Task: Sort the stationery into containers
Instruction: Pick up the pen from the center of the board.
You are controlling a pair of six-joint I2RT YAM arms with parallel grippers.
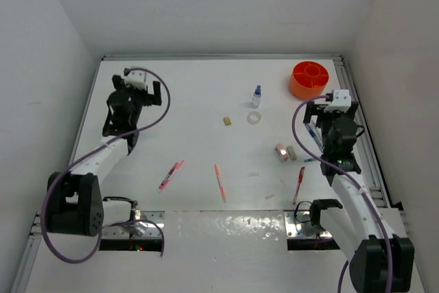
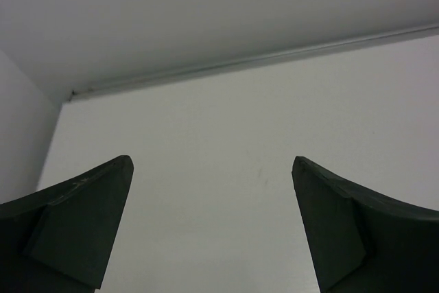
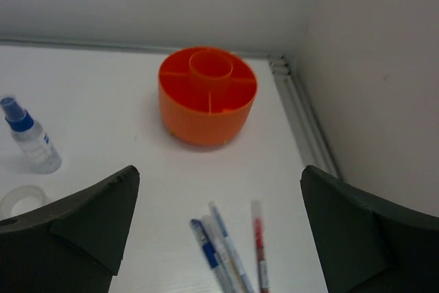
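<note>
The round orange tub with inner dividers stands at the far right. My right gripper hangs open just short of it, above three blue and white pens and a red pen lying on the table. A blue-capped bottle and a clear tape ring sit left of the tub. Mid-table lie a tan eraser, two erasers, a pink pen, an orange-red pen and a red pen. My left gripper is open over bare table at the far left.
White walls close in the table on the left, back and right. A metal rail runs along the right edge beside the right arm. Two small white bits lie near the front middle.
</note>
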